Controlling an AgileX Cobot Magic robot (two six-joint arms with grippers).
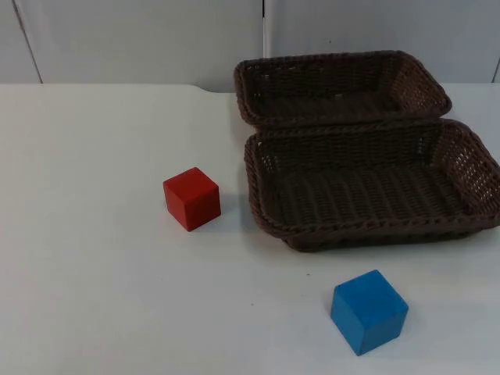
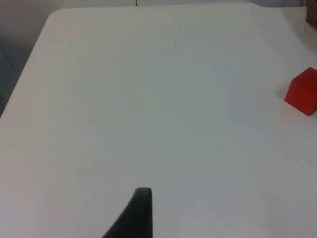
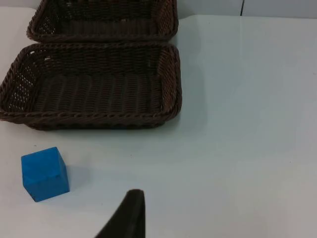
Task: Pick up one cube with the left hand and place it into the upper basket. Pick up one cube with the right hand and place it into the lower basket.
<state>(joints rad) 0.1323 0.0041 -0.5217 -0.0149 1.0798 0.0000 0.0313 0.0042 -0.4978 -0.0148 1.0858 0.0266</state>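
A red cube [image 1: 191, 198] sits on the white table to the left of two brown wicker baskets. The upper basket [image 1: 328, 101] lies at the back and the lower basket [image 1: 367, 191] directly in front of it, rims touching; both hold nothing. A blue cube [image 1: 368, 311] rests in front of the lower basket. My left gripper [image 2: 141, 208] hovers over bare table, well apart from the red cube [image 2: 303, 92]. My right gripper [image 3: 131, 210] hangs over the table beside the blue cube [image 3: 44, 173], not touching it, facing the lower basket [image 3: 99, 94] and the upper basket [image 3: 104, 22].
The grey partition wall [image 1: 141, 39] closes the table at the back. Open white table surface [image 1: 86, 258] stretches left of and in front of the red cube. The table's far left edge [image 2: 29, 64] runs beside my left gripper.
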